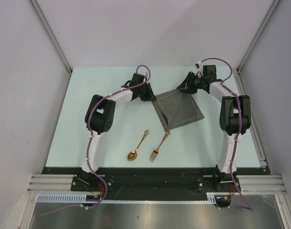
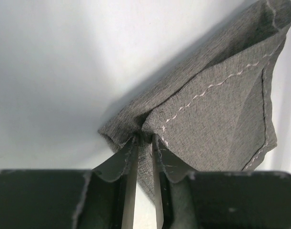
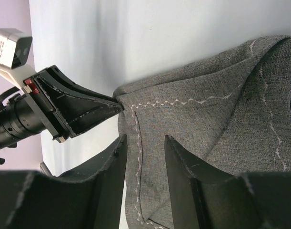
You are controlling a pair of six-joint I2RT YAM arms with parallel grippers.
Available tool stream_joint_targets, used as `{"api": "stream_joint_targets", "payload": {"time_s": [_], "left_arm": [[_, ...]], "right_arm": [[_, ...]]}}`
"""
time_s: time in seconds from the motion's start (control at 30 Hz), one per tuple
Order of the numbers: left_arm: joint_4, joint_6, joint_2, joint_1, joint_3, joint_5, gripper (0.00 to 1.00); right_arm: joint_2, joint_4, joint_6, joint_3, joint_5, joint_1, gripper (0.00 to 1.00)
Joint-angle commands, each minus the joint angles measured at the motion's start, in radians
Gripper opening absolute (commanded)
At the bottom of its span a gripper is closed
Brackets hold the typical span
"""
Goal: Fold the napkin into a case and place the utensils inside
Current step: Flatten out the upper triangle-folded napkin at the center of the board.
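On the table (image 1: 74, 109), left gripper (image 2: 144, 141) pinches the napkin (image 2: 216, 109) corner.

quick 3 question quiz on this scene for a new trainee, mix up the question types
1. True or false: the spoon and the fork lie on the table, outside the napkin.
2. The jaws of the left gripper are: A wide open; B pinching a napkin corner; C holding the fork.
3. Fill in: the jaws of the right gripper stand ___ over the napkin.
Key: 1 true; 2 B; 3 open.
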Motion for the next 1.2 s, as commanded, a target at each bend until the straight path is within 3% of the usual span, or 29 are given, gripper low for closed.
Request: {"api": "stream_joint_targets", "payload": {"time_s": [0.0, 0.2, 0.57, 1.0, 1.17], "left_arm": [[0.078, -0.017, -0.117, -0.006, -0.062, -0.012, 0.21], [0.105, -0.033, -0.164, -0.003, -0.076, -0.022, 0.22], [0.079, -0.089, -0.049, 0.01, 0.014, 0.028, 0.23], [0.012, -0.098, -0.019, 0.011, 0.034, -0.022, 0.27], [0.015, -0.114, 0.004, 0.013, 0.048, -0.009, 0.33]], "right_arm": [[-0.007, 0.03, 0.01, -0.002, -0.022, -0.004, 0.41], [-0.007, 0.031, 0.009, 0.003, -0.023, -0.007, 0.41], [-0.003, 0.031, 0.01, -0.001, -0.028, -0.008, 0.41], [0.014, 0.05, 0.018, 0.001, -0.032, -0.01, 0.41], [0.017, 0.053, 0.019, 0.001, -0.031, -0.011, 0.41]]}}
